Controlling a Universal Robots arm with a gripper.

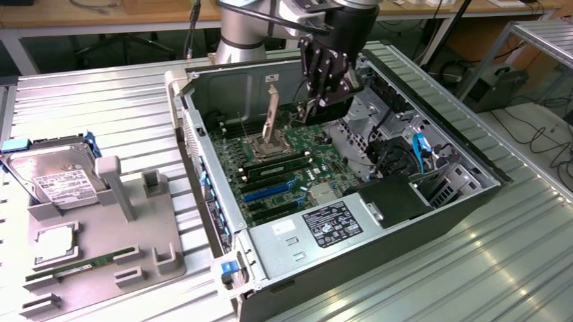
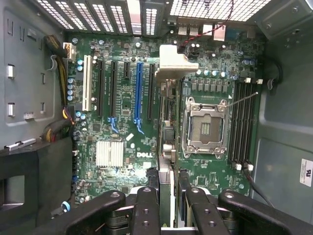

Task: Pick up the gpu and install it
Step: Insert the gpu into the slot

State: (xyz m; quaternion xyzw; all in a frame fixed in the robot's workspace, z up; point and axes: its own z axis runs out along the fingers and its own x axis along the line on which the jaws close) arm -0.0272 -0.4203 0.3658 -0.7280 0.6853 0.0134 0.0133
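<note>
The gpu (image 2: 166, 142) is seen edge-on as a thin card running away from my fingers, ending in its pale metal bracket (image 2: 173, 61). My gripper (image 2: 168, 200) is shut on the card's near end, one black finger (image 2: 145, 208) on each side. In the exterior view the gripper (image 1: 324, 100) hangs inside the open computer case (image 1: 447, 201), with the gpu's bracket (image 1: 271, 107) standing upright above the motherboard (image 1: 286, 168). The card hovers over the board between the expansion slots (image 2: 138, 88) and the CPU socket (image 2: 205, 129), apart from the slots.
A power supply (image 1: 336, 221) and drive cage with cables (image 1: 403, 154) crowd the case's right side in the exterior view. On the exterior view's left a grey fixture tray (image 1: 166, 258) holds a hard drive (image 1: 54, 178), a CPU (image 1: 54, 245) and a RAM stick (image 1: 85, 263).
</note>
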